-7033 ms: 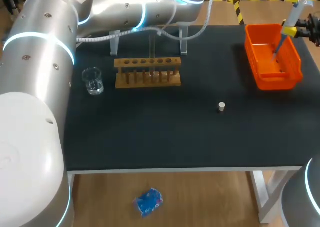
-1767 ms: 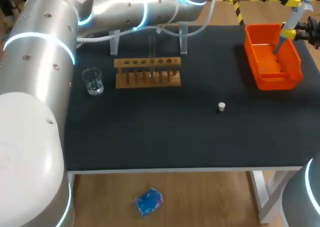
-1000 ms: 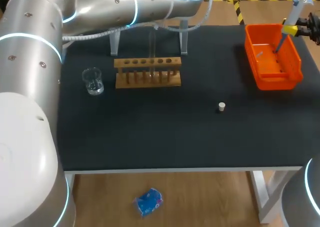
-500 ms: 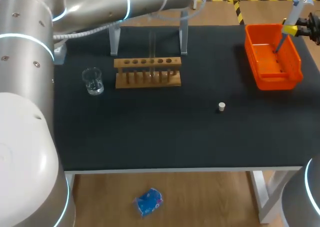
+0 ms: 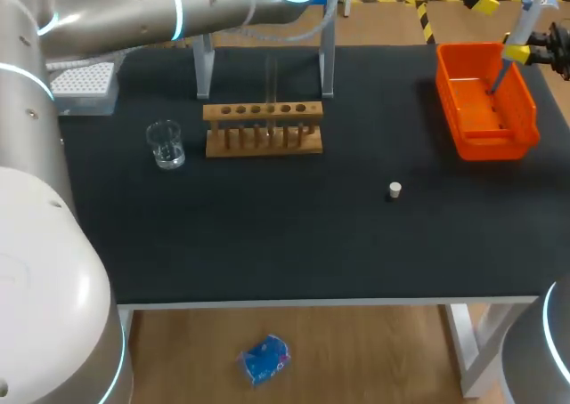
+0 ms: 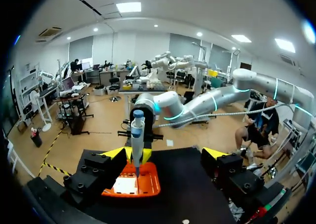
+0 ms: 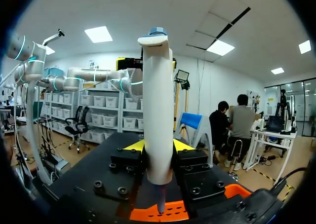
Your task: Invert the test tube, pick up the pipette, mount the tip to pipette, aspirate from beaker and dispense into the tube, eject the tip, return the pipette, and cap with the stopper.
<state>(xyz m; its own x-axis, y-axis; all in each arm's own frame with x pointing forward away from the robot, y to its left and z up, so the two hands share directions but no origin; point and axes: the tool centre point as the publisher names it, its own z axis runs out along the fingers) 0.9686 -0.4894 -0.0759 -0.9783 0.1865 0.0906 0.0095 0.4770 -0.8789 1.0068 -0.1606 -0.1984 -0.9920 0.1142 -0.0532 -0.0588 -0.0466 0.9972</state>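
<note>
The pipette (image 7: 157, 110) is hanging upright in my right gripper (image 7: 159, 146), whose fingers are pressing on its body from both sides. Its lower end is pointing down into the orange bin (image 5: 525, 110) at the far right corner of the table. I cannot tell whether a tip is on it. A pale scrap is lying in the bin, too small to name.

I am reading this as the eject step, either under way or just finished. The pipette is being held over the bin, well apart from the beaker (image 5: 166, 144) and the tip box (image 5: 85, 88) on the left.

The test tube (image 5: 272, 84) is standing upright in the wooden rack (image 5: 263, 130). I cannot make out any liquid in it.

Two steps are waiting. The pipette is not yet back on the grey-white stand (image 5: 204, 66) behind the rack. The stopper (image 5: 395, 189) is lying alone on the mat, so the capping is not done.

My left gripper (image 6: 168, 157) is hanging above the table's far edge, near the bin, with its fingers spread wide and nothing between them.
</note>
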